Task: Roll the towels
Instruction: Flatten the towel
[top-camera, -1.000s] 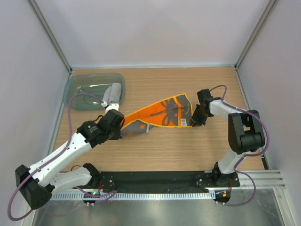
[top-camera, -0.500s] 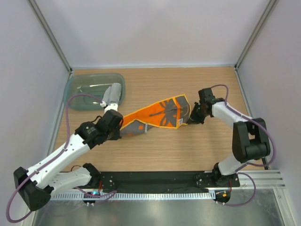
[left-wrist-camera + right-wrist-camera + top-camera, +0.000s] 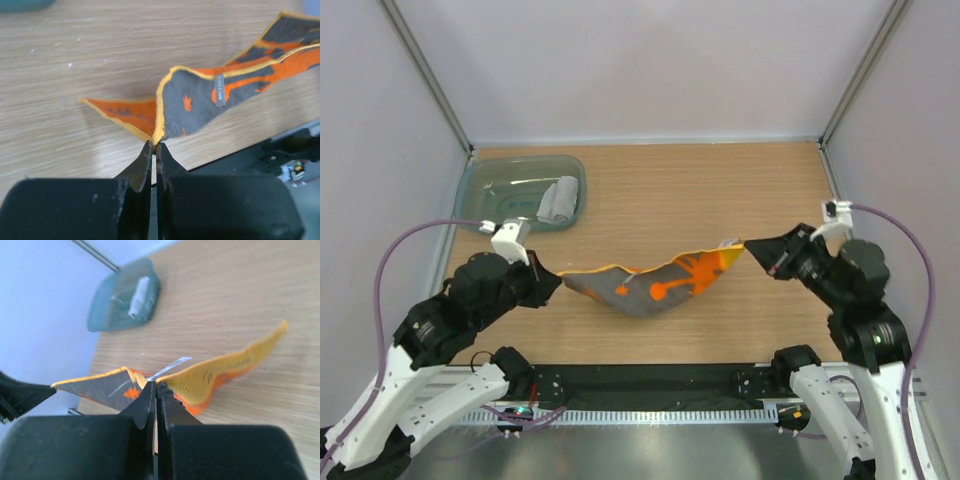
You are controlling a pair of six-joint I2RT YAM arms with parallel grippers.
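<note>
Last sec: both arms pulled back and up. Orange towel (image 3: pixel 650 290) is now off the table (image 3: pixel 720 180), slung between L hand (image 3: pixel 552 281) and R hand (image 3: pixel 754 247), each pinched tight on a corner (R only just closed). Middle sags. Prob re-spreading before rolling. Grey towel (image 3: pixel 558 200) is in the tub (image 3: pixel 485 195), beyond L hand.

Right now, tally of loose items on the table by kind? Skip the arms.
Towels: 2, the orange towel with a grey face, lifted and sagging above the table, and the grey rolled towel lying in the tub.
Tubs: 1, the teal plastic tub at the far left.
Total: 3
</note>
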